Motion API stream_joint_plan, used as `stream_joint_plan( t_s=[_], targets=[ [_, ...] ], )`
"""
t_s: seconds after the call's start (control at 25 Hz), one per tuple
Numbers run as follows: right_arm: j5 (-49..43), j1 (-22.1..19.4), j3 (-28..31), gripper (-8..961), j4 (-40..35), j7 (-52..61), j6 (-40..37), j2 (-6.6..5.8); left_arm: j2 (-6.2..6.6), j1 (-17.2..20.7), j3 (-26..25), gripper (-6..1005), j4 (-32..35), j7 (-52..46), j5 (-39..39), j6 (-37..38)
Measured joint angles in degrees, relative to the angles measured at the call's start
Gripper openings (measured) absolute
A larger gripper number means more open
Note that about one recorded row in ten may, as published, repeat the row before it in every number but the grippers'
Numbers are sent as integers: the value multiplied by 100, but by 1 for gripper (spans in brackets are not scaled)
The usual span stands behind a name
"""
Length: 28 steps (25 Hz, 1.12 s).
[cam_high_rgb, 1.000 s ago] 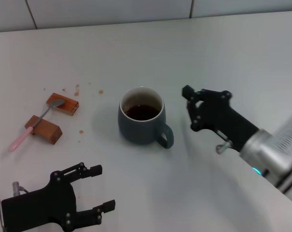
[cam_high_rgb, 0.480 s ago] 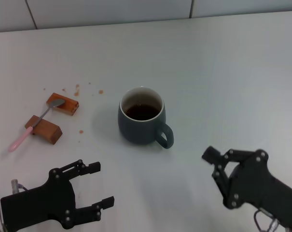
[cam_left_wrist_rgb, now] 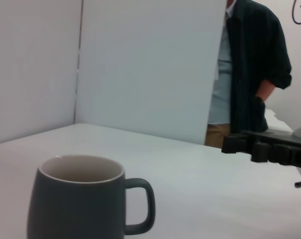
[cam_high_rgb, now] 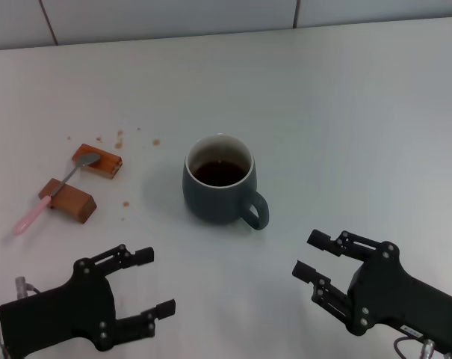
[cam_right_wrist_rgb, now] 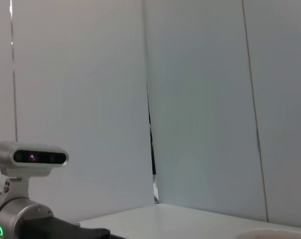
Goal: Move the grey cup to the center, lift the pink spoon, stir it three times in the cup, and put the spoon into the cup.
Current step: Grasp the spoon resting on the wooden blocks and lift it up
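At the far left of the head view, the pink spoon (cam_high_rgb: 52, 193) lay across 2 brown wooden blocks (cam_high_rgb: 66, 200), its silver bowl on the farther block and its pale handle trailing down onto the table (cam_high_rgb: 345, 97). A few brown crumbs (cam_high_rgb: 119, 139) were scattered just beyond the blocks. Nothing was touching the spoon, so lifting it looked like a step not yet begun.

Nearer the robot on that side, the left gripper (cam_high_rgb: 144, 287) hovered low over the table with its fingers spread apart and nothing between them, well apart from both spoon and cup.

The grey cup (cam_high_rgb: 217, 180) stood upright near the middle of the table, dark liquid inside, its handle pointing toward the robot's right. Its placement seemed to count as centred, so the 1st part of the task appeared done. The left wrist view showed the same cup (cam_left_wrist_rgb: 80, 198) standing free.

On the right, the right gripper (cam_high_rgb: 313, 256) sat near the table's front edge, fingers apart and empty, apart from the cup. Judging from this, the lift, 3 stirs and final drop of the spoon all remained.
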Motion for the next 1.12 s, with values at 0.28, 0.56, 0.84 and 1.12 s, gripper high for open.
stream_joint_plan(
  t_s=[0.28,0.56,0.84,1.12],
  targets=[
    [33,28,53,536,-11,14,127,11,28,110,-983,810,-385,-453,-297,95],
    [31,62,55,798,-16,13,142,10,43,346,-2247,811,-566,-1024,-333,1032],
    [9,93,27,826,-17,17,187,5,55,381,-3652,811,-567,-2855,-337,873],
    [0,109,6,826,-17,20,341,10,64,395,-4033,810,-528,-3943,-338,345]
  ],
)
